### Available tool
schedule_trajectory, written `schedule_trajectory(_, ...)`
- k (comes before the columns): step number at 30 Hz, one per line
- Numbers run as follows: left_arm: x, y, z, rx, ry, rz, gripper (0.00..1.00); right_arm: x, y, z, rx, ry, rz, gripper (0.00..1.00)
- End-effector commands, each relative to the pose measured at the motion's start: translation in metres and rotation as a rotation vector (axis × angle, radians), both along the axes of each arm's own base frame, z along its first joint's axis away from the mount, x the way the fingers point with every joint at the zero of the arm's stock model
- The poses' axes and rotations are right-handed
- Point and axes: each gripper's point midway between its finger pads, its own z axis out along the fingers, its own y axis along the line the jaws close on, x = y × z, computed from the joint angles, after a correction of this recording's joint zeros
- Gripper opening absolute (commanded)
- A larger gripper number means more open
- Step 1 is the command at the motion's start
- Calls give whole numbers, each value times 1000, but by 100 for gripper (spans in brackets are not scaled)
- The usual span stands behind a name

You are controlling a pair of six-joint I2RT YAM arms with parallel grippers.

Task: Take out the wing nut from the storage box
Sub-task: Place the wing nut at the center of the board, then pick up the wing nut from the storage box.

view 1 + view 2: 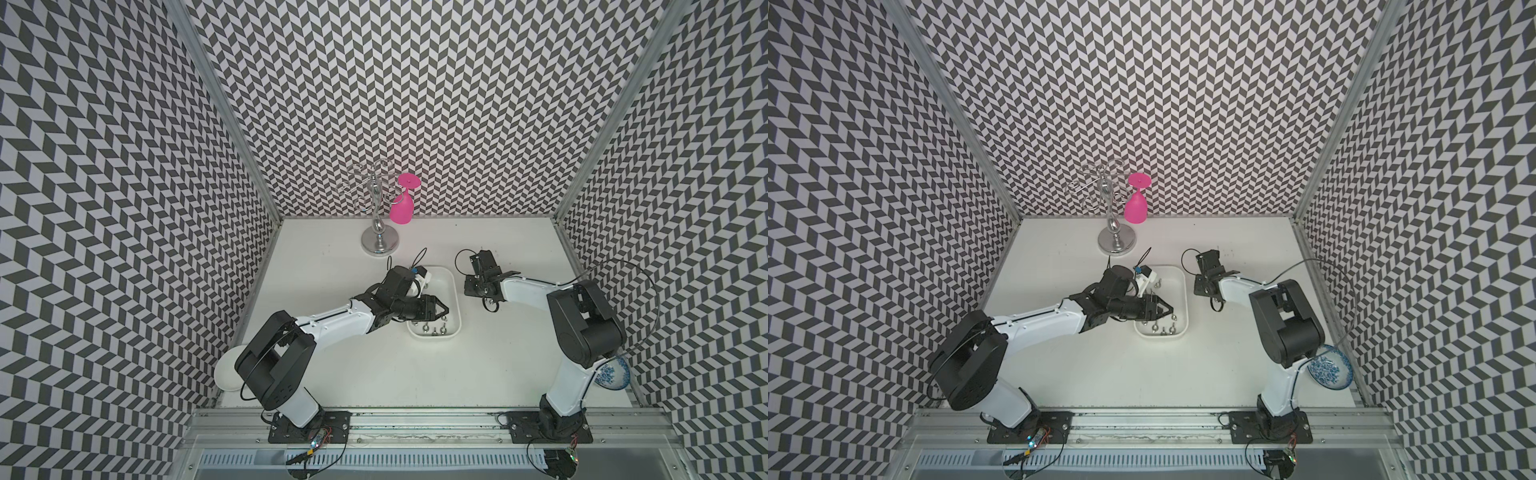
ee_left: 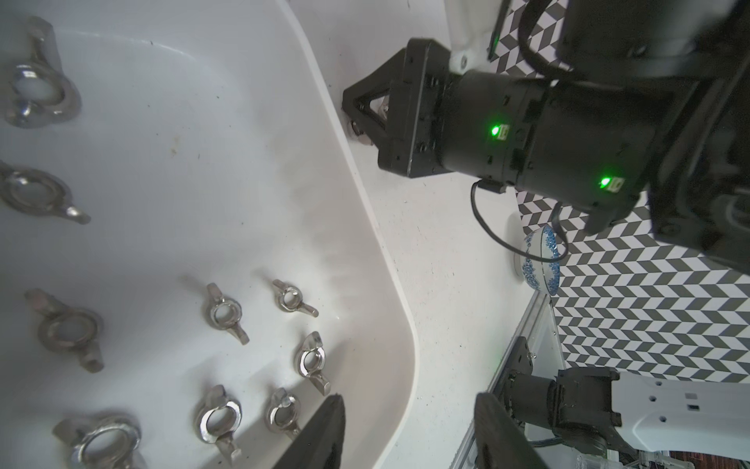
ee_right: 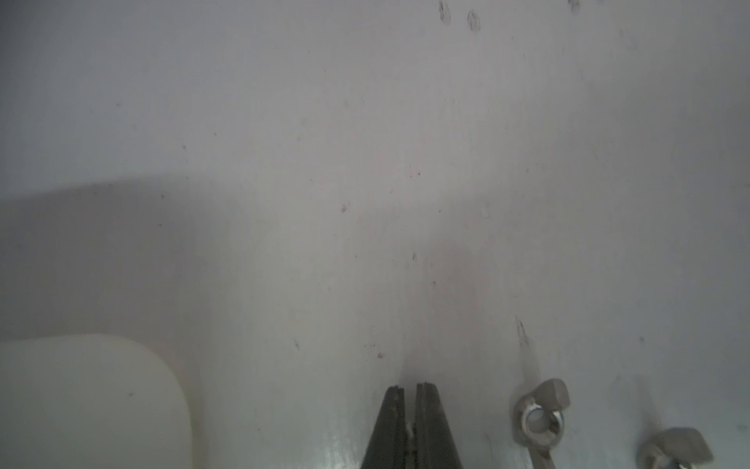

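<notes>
The storage box (image 1: 455, 299) (image 1: 1185, 299) (image 2: 365, 195) is a shallow white tray at mid-table in both top views. Several silver wing nuts (image 1: 434, 331) (image 1: 1163, 331) (image 2: 223, 314) lie in it, most of them at its near end. My left gripper (image 1: 446, 309) (image 1: 1171, 309) (image 2: 410, 402) hovers over that end, open and holding nothing; its gap spans the box's rim. My right gripper (image 1: 471, 286) (image 1: 1200, 286) (image 2: 351, 109) (image 3: 410, 385) is shut, tips down at the table just right of the box. Two wing nuts (image 3: 537, 414) lie on the table beside it.
A chrome glass stand (image 1: 379, 241) with a pink glass (image 1: 402, 205) hung upside down stands at the back. A round white bowl (image 1: 224, 372) sits front left under the left arm. A blue-patterned bowl (image 1: 613, 374) (image 2: 542, 260) sits front right.
</notes>
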Motion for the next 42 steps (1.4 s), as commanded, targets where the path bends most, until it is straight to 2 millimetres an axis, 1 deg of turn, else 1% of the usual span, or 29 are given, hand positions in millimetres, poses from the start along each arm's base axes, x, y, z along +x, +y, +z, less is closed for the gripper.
schedule_trajectory(1, 3, -10, 22, -52, -60, -31, 55, 5, -3, -9, -6, -10, -19, 0)
schedule_trajectory(4, 4, -11, 24, -51, -66, -34, 55, 5, -3, -13, -13, 4, -17, 0)
schedule_trajectory(7, 3, -12, 23, -46, -66, -39, 55, 5, -3, -12, -14, 4, -17, 1)
schedule_trajectory(12, 3, -11, 23, -39, -71, -44, 55, 6, -3, -6, -15, -7, -15, 13)
schedule_trajectory(18, 3, -9, 28, -33, -87, -56, 55, 13, 2, 16, 5, -48, 1, 21)
schedule_trajectory(20, 1, -9, 35, -44, -98, -69, 55, 16, 3, 27, 14, -72, 6, 24)
schedule_trajectory(23, 5, -3, 47, -40, -135, -60, 56, 18, 6, 46, 35, -110, 13, 26)
schedule_trajectory(25, 12, 9, 54, -32, -156, -34, 56, 17, 15, 62, 58, -143, 39, 26)
schedule_trajectory(27, 21, 28, 58, -35, -165, 11, 56, 13, 30, 78, 84, -177, 88, 27)
schedule_trajectory(30, 40, 69, 53, -28, -152, 102, 56, 0, 65, 100, 101, -216, 194, 28)
schedule_trajectory(32, 48, 95, 44, 0, -137, 155, 56, -13, 92, 106, 121, -219, 269, 28)
schedule_trajectory(34, 54, 122, 34, 25, -117, 209, 56, -29, 118, 105, 130, -202, 334, 28)
schedule_trajectory(37, 59, 155, 21, 26, -83, 285, 56, -50, 151, 96, 164, -164, 410, 28)
schedule_trajectory(40, 60, 179, 14, 1, -49, 347, 56, -61, 174, 81, 206, -119, 447, 29)
schedule_trajectory(42, 58, 185, 14, -31, -37, 357, 56, -64, 183, 72, 211, -101, 455, 30)
